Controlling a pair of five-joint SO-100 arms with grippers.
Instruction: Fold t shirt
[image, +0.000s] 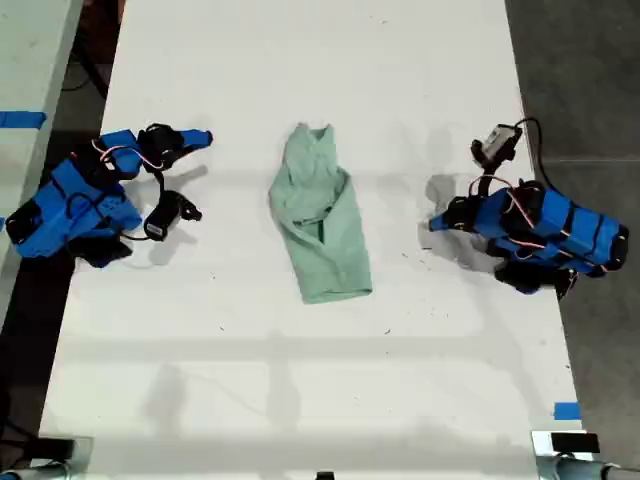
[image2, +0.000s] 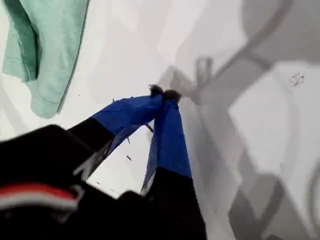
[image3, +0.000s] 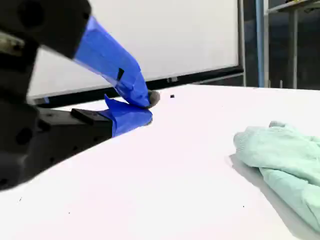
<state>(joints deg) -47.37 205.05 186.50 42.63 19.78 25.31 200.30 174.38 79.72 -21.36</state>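
So the biggest thing I'm looking at is the white surface (image: 300, 380), running the full height of the exterior view with soft shadows lying across it. Two blue arms are sitting on it: one arm (image: 80, 205) at the exterior view's left, the other arm (image: 545, 230) at the exterior view's right, both folded low with red and white wires looping over them. I honestly can't tell from the wrist cameras which one is first and which is second, so I'm not calling it.

The t shirt (image: 320, 215) is lying in the middle of the surface between the two arms, well apart from both. It's pale mint green, wrinkled, folded over on itself in layers into a long narrow bundle, slightly tilted, with the wider end toward the bottom of the exterior view.

My first pincer (image2: 165, 92) is showing blue-taped jaws closed tip to tip, gripping nothing and hovering over bare surface, with an edge of the shirt off to one side. My second pincer (image3: 147, 107) is looking pinched together too, empty, down low near the surface, shirt nearby but not touching.

A small piece of blue tape (image: 566, 410) is sticking near the surface's edge at the exterior view's lower right.
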